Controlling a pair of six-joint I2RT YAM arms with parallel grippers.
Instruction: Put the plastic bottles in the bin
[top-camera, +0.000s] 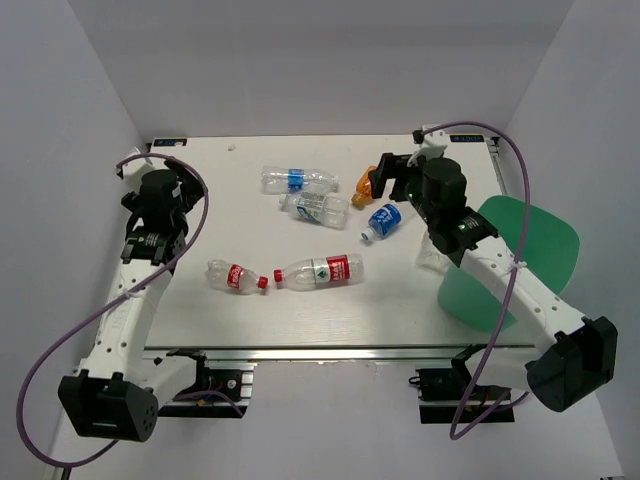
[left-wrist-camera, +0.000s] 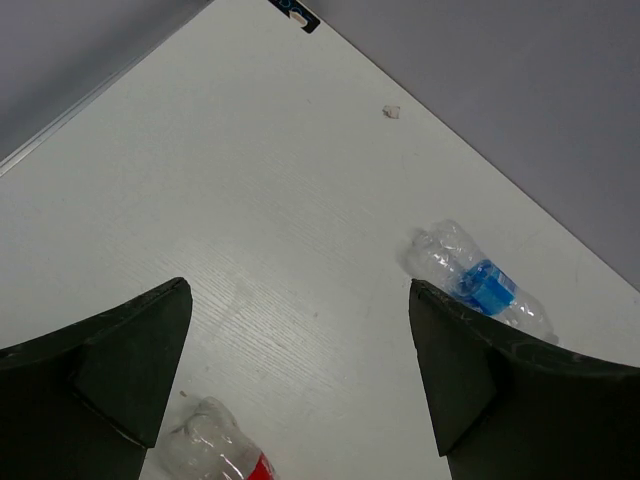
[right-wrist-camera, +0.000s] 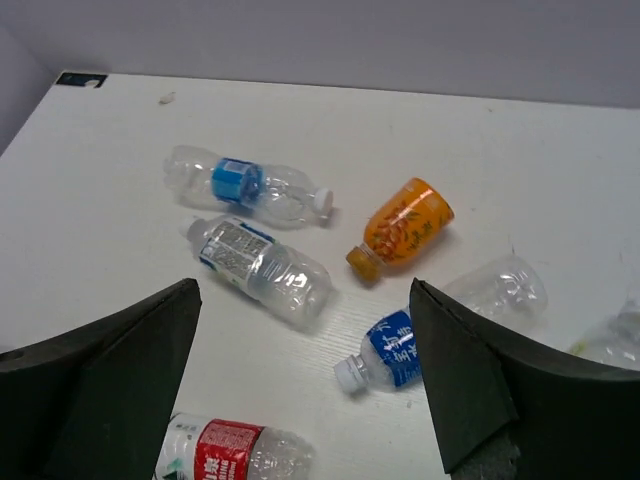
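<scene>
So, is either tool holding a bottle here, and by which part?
Nothing is held. The left tool and the right tool are both open and empty.

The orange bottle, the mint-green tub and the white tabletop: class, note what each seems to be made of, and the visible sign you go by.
Small orange bottle: probably thin glossy plastic, with soft highlights and printed lettering on its body. Round mint-green tub: seemingly opaque moulded plastic, smooth and evenly coloured. White tabletop: likely matte laminate or painted wood, showing faint grain lines.
</scene>
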